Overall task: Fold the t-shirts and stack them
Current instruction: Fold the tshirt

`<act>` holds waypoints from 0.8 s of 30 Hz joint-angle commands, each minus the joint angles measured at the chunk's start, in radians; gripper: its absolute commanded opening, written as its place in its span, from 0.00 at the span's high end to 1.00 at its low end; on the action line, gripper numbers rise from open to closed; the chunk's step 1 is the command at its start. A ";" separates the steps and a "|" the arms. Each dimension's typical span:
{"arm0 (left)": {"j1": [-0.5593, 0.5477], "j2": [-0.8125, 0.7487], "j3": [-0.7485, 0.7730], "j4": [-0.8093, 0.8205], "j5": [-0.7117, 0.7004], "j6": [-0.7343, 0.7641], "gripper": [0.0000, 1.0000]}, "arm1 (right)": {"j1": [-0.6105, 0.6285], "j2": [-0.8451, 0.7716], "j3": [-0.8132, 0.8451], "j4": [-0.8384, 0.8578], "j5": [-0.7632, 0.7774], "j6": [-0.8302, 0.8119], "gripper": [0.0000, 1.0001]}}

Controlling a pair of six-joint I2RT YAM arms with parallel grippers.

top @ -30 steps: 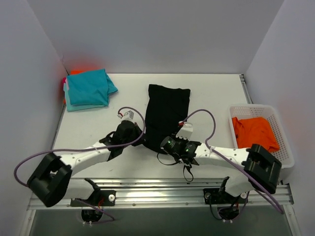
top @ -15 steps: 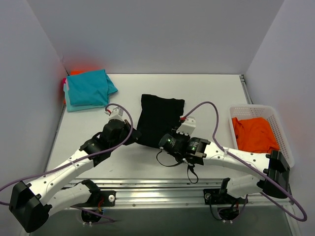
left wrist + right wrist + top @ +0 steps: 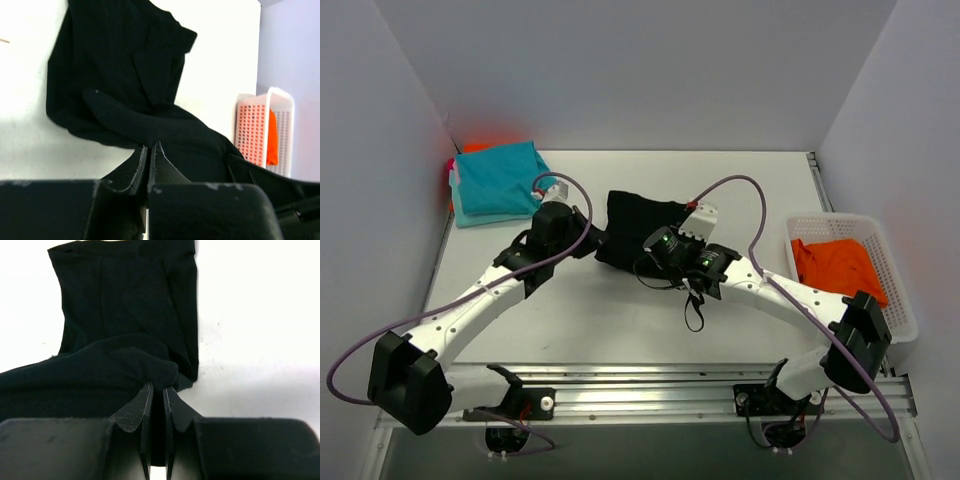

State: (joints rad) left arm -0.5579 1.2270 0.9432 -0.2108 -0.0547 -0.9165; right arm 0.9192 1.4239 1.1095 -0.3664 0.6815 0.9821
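Note:
The black t-shirt (image 3: 638,215) lies mid-table, its near part lifted and doubled back over the rest. My left gripper (image 3: 595,240) is shut on its near left edge; the left wrist view shows the tips (image 3: 149,146) pinching black cloth (image 3: 125,60). My right gripper (image 3: 646,248) is shut on the near right edge, where the right wrist view shows cloth (image 3: 130,305) bunched between the tips (image 3: 157,387). Folded teal t-shirts (image 3: 498,180) are stacked at the back left. An orange t-shirt (image 3: 835,268) lies in the basket.
The white lattice basket (image 3: 898,290) stands at the right edge and also shows in the left wrist view as the basket (image 3: 279,102). Orange and pink cloth edges (image 3: 453,175) peek from under the teal stack. Purple cables arc over both arms. Walls enclose the table on three sides.
Both arms have moved away from the near edge toward the back. They carried the black t-shirt's near edge up over itself, so the shirt looks shorter.

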 commanded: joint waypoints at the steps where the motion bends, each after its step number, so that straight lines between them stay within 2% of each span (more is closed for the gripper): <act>1: 0.042 0.078 0.075 0.100 0.006 0.025 0.98 | -0.042 0.061 0.048 -0.011 0.026 -0.079 1.00; 6: 0.070 0.247 0.141 0.177 0.052 0.042 0.98 | -0.109 0.167 0.125 0.029 0.004 -0.097 1.00; 9: 0.119 0.389 0.255 0.168 0.108 0.061 0.98 | -0.178 0.298 0.211 0.055 -0.020 -0.125 1.00; 11: 0.165 0.525 0.371 0.189 0.159 0.065 0.98 | -0.229 0.375 0.319 0.073 -0.027 -0.163 1.00; 12: 0.177 0.583 0.422 0.194 0.189 0.068 0.98 | -0.290 0.467 0.369 0.078 -0.052 -0.181 1.00; 13: 0.190 0.641 0.563 0.192 0.209 0.082 0.97 | -0.325 0.521 0.425 0.080 -0.062 -0.198 1.00; 14: 0.214 0.783 0.657 0.182 0.231 0.094 0.97 | -0.360 0.574 0.555 0.073 -0.060 -0.206 1.00; 15: 0.225 0.868 0.769 0.160 0.268 0.103 0.91 | -0.432 0.698 0.631 0.072 -0.066 -0.214 1.00; 16: 0.239 0.958 0.902 0.099 0.315 0.117 0.63 | -0.468 0.772 0.721 0.046 -0.095 -0.229 1.00; 17: 0.265 1.170 1.238 0.046 0.372 0.120 0.29 | -0.500 0.850 0.837 -0.009 -0.094 -0.229 0.75; 18: 0.277 1.295 1.443 -0.026 0.428 0.113 0.02 | -0.525 1.009 1.103 -0.063 -0.088 -0.237 0.47; 19: 0.286 1.416 1.673 -0.229 0.491 0.101 0.06 | -0.561 1.085 1.245 -0.215 -0.083 -0.234 0.05; 20: 0.294 1.642 2.099 -0.311 0.516 0.091 0.06 | -0.575 1.143 1.376 -0.294 -0.068 -0.215 0.00; 21: 0.315 1.721 2.234 -0.338 0.551 0.071 0.06 | -0.582 1.182 1.486 -0.331 -0.051 -0.198 0.00; 22: 0.328 1.752 2.255 -0.284 0.634 0.015 0.06 | -0.583 1.158 1.460 -0.321 -0.033 -0.191 0.00; 23: 0.338 1.691 2.184 -0.244 0.654 0.008 0.06 | -0.582 1.115 1.384 -0.266 -0.016 -0.188 0.00; 24: 0.348 1.624 1.954 -0.219 0.645 0.031 0.06 | -0.580 0.986 1.269 -0.187 -0.026 -0.198 0.00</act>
State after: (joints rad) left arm -0.2508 2.9665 2.8422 -0.3351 0.4278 -0.8642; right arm 0.3103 2.6148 2.4470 -0.4824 0.5903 0.7834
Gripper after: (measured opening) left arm 0.939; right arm 0.996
